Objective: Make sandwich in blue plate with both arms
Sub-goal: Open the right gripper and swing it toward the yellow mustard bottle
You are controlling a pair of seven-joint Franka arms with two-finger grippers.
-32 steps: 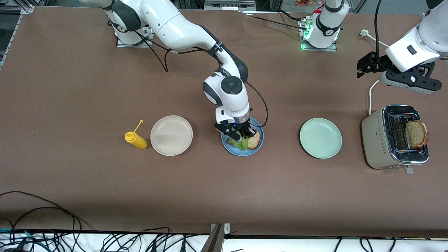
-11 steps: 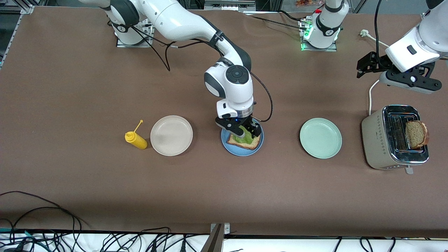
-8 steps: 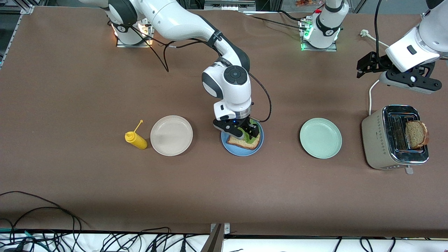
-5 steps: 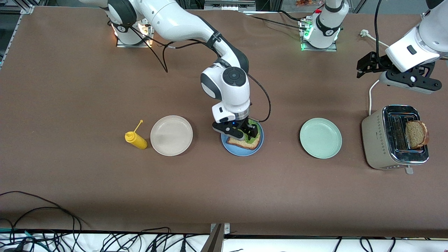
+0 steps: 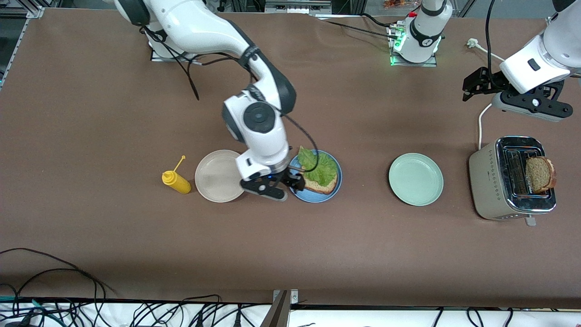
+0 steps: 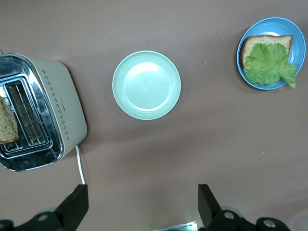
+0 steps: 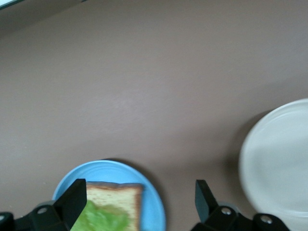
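Presently, the blue plate (image 5: pixel 335 190) sits on the table (image 5: pixel 290 254) between the beige plate (image 5: pixel 218 175) and the mint-green plate (image 5: pixel 416 179). On it lies one slice of toast (image 5: pixel 324 186) with a lettuce leaf (image 5: pixel 317 165) laid across it; the leaf overhangs the plate's rim on the side farther from the front camera. No second slice covers the leaf.

The right end effector (image 5: pixel 277 184) hangs over the gap between the beige plate and the blue plate, its fingers spread apart and holding nothing; the right wrist view shows both fingers (image 7: pixel 76 197) apart with part of the blue plate, its toast and lettuce in view between them.

The left arm waits at its end of the table. The left end effector (image 5: pixel 476 85) is raised over the table, farther from the front camera than the toaster (image 5: pixel 488 181), fingers parted and empty, as the left wrist view confirms.

A second slice of bread (image 5: pixel 540 173) stands upright in a toaster slot. A yellow squeeze bottle (image 5: pixel 177 180) lies just beside the beige plate, toward the right arm's end of the table.
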